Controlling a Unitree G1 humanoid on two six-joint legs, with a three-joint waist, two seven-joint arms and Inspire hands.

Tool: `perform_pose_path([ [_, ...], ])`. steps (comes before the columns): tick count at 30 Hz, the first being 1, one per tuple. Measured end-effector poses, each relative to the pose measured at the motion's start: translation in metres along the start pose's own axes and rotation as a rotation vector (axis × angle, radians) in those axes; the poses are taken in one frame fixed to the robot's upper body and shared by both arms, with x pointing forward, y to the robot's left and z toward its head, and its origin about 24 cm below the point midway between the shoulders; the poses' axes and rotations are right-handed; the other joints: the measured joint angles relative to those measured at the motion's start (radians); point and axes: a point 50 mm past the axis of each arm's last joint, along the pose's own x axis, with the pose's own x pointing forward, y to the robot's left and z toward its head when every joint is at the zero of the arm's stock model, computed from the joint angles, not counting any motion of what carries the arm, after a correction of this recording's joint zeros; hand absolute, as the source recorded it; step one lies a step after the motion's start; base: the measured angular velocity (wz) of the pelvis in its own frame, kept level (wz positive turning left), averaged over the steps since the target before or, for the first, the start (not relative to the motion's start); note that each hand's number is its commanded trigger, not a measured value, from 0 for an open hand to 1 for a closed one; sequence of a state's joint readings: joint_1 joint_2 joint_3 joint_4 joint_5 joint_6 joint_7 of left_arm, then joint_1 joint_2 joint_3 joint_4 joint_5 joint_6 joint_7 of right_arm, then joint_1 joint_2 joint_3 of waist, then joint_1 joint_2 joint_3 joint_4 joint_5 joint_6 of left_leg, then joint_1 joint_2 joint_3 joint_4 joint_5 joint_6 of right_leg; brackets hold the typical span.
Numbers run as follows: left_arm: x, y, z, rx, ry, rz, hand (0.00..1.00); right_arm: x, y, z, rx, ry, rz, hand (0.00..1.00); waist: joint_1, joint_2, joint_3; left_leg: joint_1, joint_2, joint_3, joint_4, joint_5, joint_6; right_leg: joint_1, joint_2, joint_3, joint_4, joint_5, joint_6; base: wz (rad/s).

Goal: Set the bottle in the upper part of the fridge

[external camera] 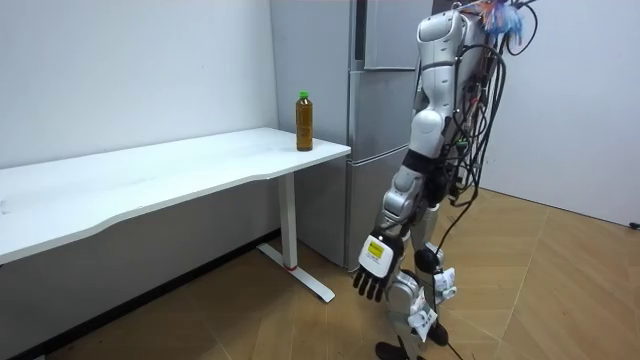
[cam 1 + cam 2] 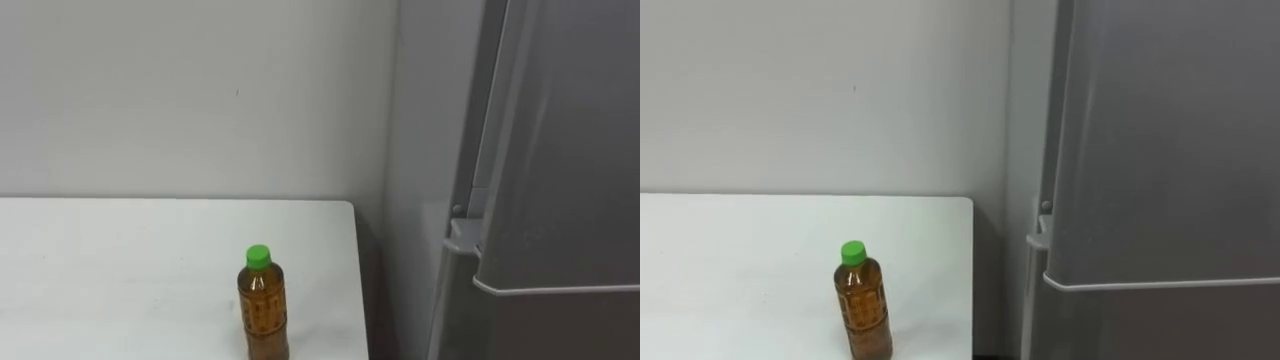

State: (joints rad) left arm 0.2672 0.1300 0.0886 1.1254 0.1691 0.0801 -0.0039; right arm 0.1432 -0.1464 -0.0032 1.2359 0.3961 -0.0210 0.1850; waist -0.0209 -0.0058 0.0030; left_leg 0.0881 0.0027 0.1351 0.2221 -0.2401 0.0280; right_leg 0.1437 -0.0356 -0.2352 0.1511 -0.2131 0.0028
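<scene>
A clear bottle (image 2: pixel 265 305) of brown drink with a green cap stands upright near the right end of a white table (image 2: pixel 120 270). In the room view the bottle (image 1: pixel 304 121) is at the table's far corner, close to the grey fridge (image 1: pixel 385 90). The fridge (image 2: pixel 560 180) rises just right of the table, the upper door ajar and the lower one shut, with the seam between upper and lower door at about bottle height. I stand on the floor in front of the fridge, a step back from the table. My left hand (image 1: pixel 370 268) hangs low at my side, fingers relaxed, holding nothing.
A narrow gap separates the table's right edge (image 2: pixel 970 280) from the fridge side (image 2: pixel 1025 200). A plain white wall (image 2: pixel 200 100) runs behind the table. Wooden floor (image 1: pixel 250 320) lies open around me; the table's long top (image 1: pixel 150 175) stretches toward the room view's left.
</scene>
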Motion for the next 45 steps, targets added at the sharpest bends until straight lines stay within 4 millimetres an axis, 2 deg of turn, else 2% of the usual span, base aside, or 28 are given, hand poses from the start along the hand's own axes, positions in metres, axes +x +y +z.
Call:
perform_pose_path([
  [4,0.000,0.008,0.004,-0.142,-0.016,0.058,0.00,0.000,-0.001,0.001,0.016,-0.003,-0.004,0.00,0.000,0.001,0.0004,0.009,0.000,-0.001,0.000,0.000,0.000,0.011,-0.002,-0.006,0.000,0.000,0.000,0.03],
  [7,0.000,0.020,0.015,-0.278,-0.065,0.137,0.00,0.000,-0.003,0.002,0.013,-0.004,-0.009,0.00,0.002,0.006,0.0014,0.008,0.001,0.001,0.001,0.000,-0.001,0.013,-0.001,-0.011,0.001,0.000,0.000,0.03],
  [10,-0.003,0.035,0.036,-0.432,-0.171,0.223,0.00,-0.001,-0.007,0.002,0.039,-0.012,-0.016,0.00,0.005,0.018,0.0010,0.008,0.001,-0.002,-0.002,-0.002,-0.001,0.012,0.001,-0.011,0.001,0.000,0.000,0.00],
  [15,-0.010,0.055,0.055,-0.653,-0.287,0.312,0.00,-0.005,-0.018,-0.004,0.085,-0.014,-0.050,0.00,0.015,0.036,-0.0036,0.026,-0.002,0.001,-0.019,-0.002,0.000,0.014,0.001,-0.010,0.002,0.000,0.000,-0.04],
  [17,-0.013,0.061,0.065,-0.707,-0.336,0.330,0.00,-0.005,-0.019,-0.003,0.087,-0.018,-0.058,0.00,0.017,0.045,-0.0036,0.025,-0.002,0.000,-0.019,-0.002,0.000,0.014,0.001,-0.010,0.001,0.000,0.000,-0.02],
  [22,-0.029,0.077,0.099,-0.763,-0.503,0.396,0.00,-0.006,-0.022,0.003,0.037,-0.047,-0.074,0.00,0.024,0.050,-0.0018,0.023,-0.001,-0.002,-0.020,-0.002,-0.001,0.013,0.001,-0.013,0.004,0.000,0.000,0.01],
  [25,-0.043,0.089,0.123,-0.814,-0.616,0.448,0.00,-0.006,-0.023,0.004,0.024,-0.047,-0.087,0.00,0.028,0.052,-0.0028,0.025,-0.001,-0.002,-0.020,-0.002,-0.001,0.013,0.001,-0.011,0.014,0.000,0.001,0.00],
  [27,-0.061,0.099,0.141,-0.849,-0.731,0.485,0.00,-0.006,-0.023,0.004,0.024,-0.048,-0.089,0.00,0.033,0.049,-0.0036,0.029,-0.001,0.000,-0.020,-0.002,0.000,0.008,0.000,-0.009,0.020,-0.001,0.001,-0.04],
  [31,-0.091,0.113,0.166,-0.893,-0.911,0.539,0.00,-0.007,-0.024,0.001,0.035,-0.042,-0.092,0.00,0.033,0.047,-0.0055,0.030,-0.001,-0.001,-0.018,-0.001,0.000,0.014,0.001,0.000,0.021,-0.001,0.001,0.00],
  [34,-0.110,0.118,0.178,-0.913,-1.006,0.558,0.00,-0.007,-0.024,0.000,0.037,-0.041,-0.092,0.00,0.024,0.046,-0.0041,0.027,-0.001,-0.001,-0.017,-0.002,0.000,0.012,0.001,0.000,0.020,-0.001,0.001,0.00],
  [39,-0.160,0.129,0.199,-0.928,-1.255,0.562,0.00,-0.007,-0.022,-0.001,0.034,-0.038,-0.086,0.00,0.029,0.044,-0.0037,0.023,-0.001,0.001,-0.019,-0.002,0.000,0.011,0.003,0.007,0.017,-0.001,0.001,-0.01],
  [45,-0.205,0.133,0.211,-0.901,-1.474,0.535,0.00,-0.006,-0.020,-0.001,0.037,-0.040,-0.081,0.00,0.023,0.046,-0.0025,0.027,-0.001,-0.001,-0.018,-0.001,0.000,0.011,0.003,0.005,0.016,-0.001,0.001,0.00],
])
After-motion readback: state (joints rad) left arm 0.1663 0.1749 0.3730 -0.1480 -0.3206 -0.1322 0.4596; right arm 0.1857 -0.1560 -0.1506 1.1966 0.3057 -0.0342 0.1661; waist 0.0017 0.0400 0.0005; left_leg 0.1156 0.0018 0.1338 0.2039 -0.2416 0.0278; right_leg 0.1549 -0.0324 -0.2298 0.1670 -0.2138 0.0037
